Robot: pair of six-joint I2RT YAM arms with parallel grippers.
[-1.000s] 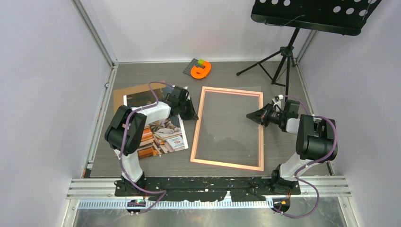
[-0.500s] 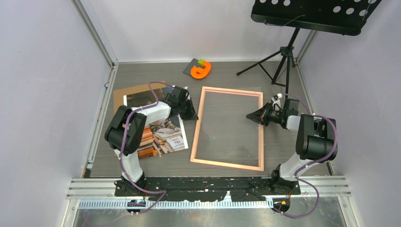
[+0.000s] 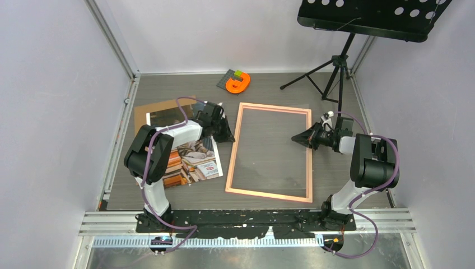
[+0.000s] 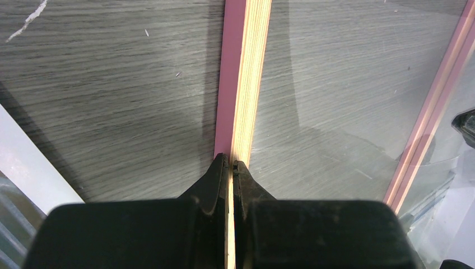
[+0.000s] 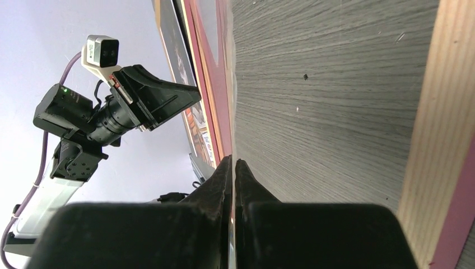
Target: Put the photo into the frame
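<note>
The pink frame (image 3: 307, 157) lies flat mid-table, its clear pane (image 3: 274, 145) over the opening. My left gripper (image 3: 228, 135) is shut at the frame's left rail; in the left wrist view the jaws (image 4: 231, 161) rest on its wood-edged pink rail (image 4: 246, 84). My right gripper (image 3: 296, 137) reaches over the frame's right rail, and in the right wrist view it (image 5: 233, 161) is shut on the thin edge of the clear pane. The cat photo (image 3: 193, 162) lies left of the frame, partly under my left arm.
A brown backing board (image 3: 162, 112) lies behind the photo. An orange object (image 3: 238, 83) on a small grey pad sits at the back. A black music stand's tripod (image 3: 336, 67) stands at the back right, its tray (image 3: 369, 17) overhead.
The right wrist has edged very slightly toward the back. The left arm, frame and photo have not moved.
</note>
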